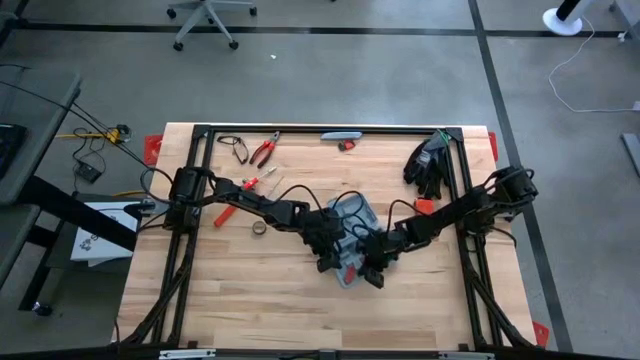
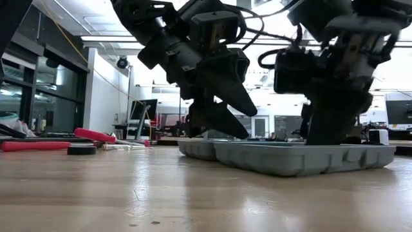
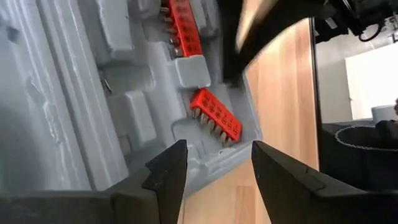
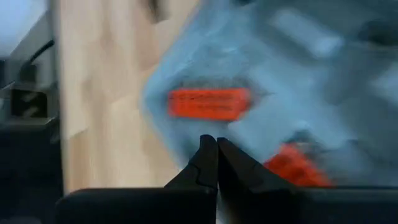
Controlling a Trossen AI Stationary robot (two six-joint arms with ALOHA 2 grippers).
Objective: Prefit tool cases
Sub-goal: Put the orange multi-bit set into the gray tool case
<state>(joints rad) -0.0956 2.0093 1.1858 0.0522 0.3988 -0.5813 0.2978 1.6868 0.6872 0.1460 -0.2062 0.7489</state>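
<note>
The tool case (image 1: 352,240) is lying open on the table (image 1: 250,290) — left gripper (image 3: 212,171) hovering with fingers parted over its red bit holder (image 3: 216,115), right gripper (image 4: 216,155) pressing down clenched, likely steadying it.

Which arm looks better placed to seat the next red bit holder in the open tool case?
Probably the left. The left gripper is open just above the open tool case, with a red bit holder straight ahead. The right gripper is shut over the case and would have to open first.
</note>
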